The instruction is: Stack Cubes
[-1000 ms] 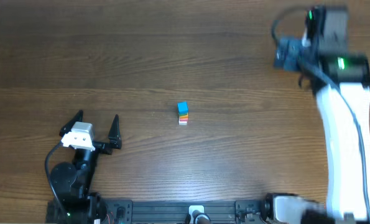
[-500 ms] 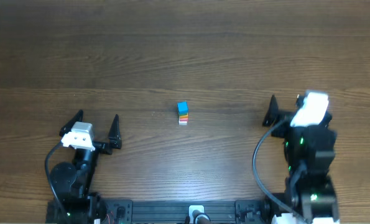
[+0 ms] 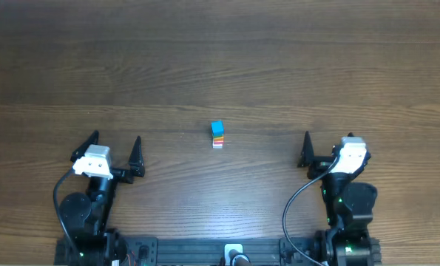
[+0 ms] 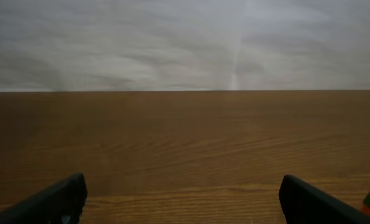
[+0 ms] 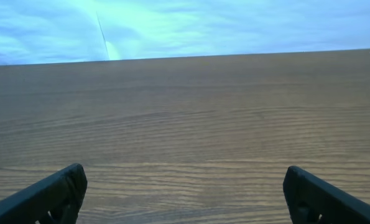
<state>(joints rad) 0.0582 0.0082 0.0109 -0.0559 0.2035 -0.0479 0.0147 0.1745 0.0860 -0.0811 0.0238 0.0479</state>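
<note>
Left gripper [image 3: 116,148]: fingers spread wide with nothing between them, parked well above the table near its base at the left.

Stack of cubes [image 3: 217,135]: mid-table, between the two arms and well apart from both. Blue cube [image 3: 217,128] on top, orange and pale layers beneath, edges roughly aligned.

Right gripper [image 3: 327,155]: fingers likewise apart and empty, near its base at the right.

Hazards, as judged: the stack looks finished but narrow for its height. A sweep of either arm across the middle, or a knock to the table, could topple it. A further grasp at the top cube risks dragging the lower ones askew.
</note>
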